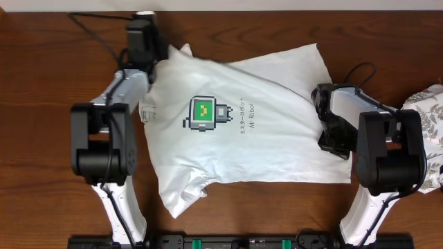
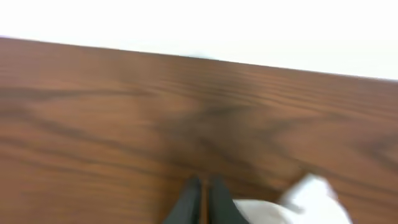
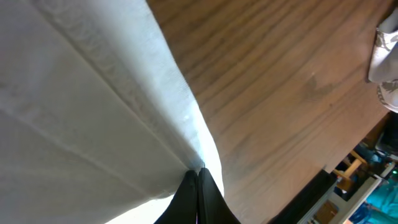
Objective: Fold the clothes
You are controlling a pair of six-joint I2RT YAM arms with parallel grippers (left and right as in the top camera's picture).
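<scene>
A white T-shirt [image 1: 235, 124] with a pixel-robot print lies spread across the middle of the table, its lower left sleeve bunched. My left gripper [image 1: 154, 61] is at the shirt's upper left corner. In the blurred left wrist view its fingers [image 2: 202, 190] are shut with bare wood showing between them, and white cloth [image 2: 298, 199] lies just to their right. My right gripper [image 1: 320, 97] is at the shirt's right edge. In the right wrist view its fingers [image 3: 198, 175] are shut on the shirt's edge [image 3: 93, 112], and the fabric stretches away from the tips.
A floral-patterned cloth [image 1: 430, 117] lies at the table's right edge, also visible in the right wrist view [image 3: 387, 43]. A black cable [image 1: 90, 31] runs across the far left corner. The table's back edge [image 2: 199, 53] lies close beyond the left gripper.
</scene>
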